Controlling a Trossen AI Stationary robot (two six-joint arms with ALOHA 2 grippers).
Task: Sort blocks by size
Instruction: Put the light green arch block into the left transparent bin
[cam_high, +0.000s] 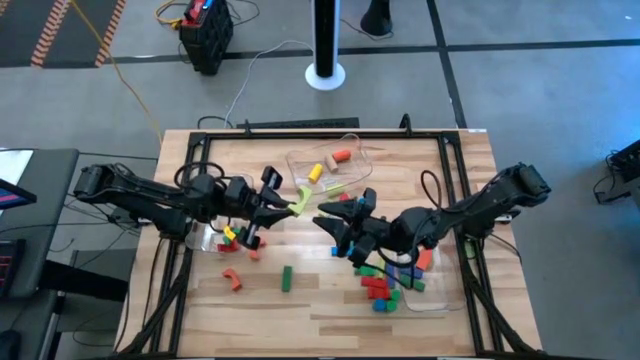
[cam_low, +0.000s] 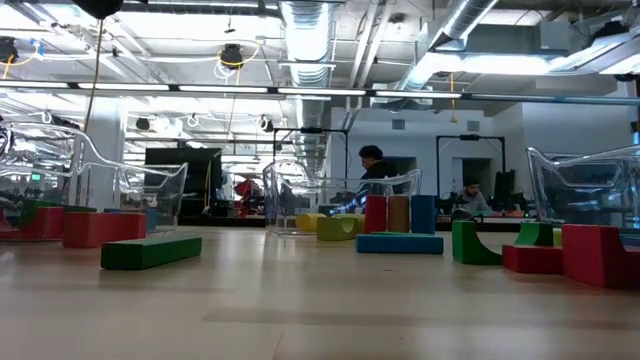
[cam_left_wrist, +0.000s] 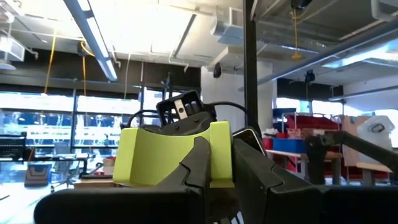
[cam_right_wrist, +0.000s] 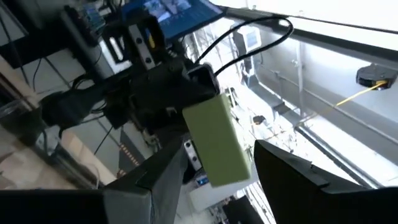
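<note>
Close to my low camera, a green bar (cam_low: 150, 251) lies flat on the wooden table (cam_high: 320, 300), with a red block (cam_low: 103, 228) just behind it.

From overhead I see my left gripper (cam_high: 283, 203) reaching toward the middle of the table with a yellow-green block (cam_high: 300, 200) at its tip. The left wrist view shows that block (cam_left_wrist: 171, 155) clamped between the two dark fingers (cam_left_wrist: 193, 165), sitting just ahead of them. Facing it is my right gripper (cam_high: 335, 215), its jaws standing apart. In the right wrist view the same yellow-green block (cam_right_wrist: 217, 140) sits in the gap between the spread fingers (cam_right_wrist: 155, 171), and I cannot tell whether either one touches it.

Below the left jaws, a small cluster of yellow, red and green blocks (cam_high: 232, 238) lies in a clear bin (cam_high: 205, 238). Nearer the table's front edge are a red arch (cam_high: 232, 280) and the green bar (cam_high: 286, 277). Behind and under the right gripper sits a pile of red, green and blue blocks (cam_high: 385, 285). Beyond both jaws, another clear bin (cam_high: 350, 175) holds a yellow block (cam_high: 315, 172) and an orange cylinder (cam_high: 341, 156).
</note>
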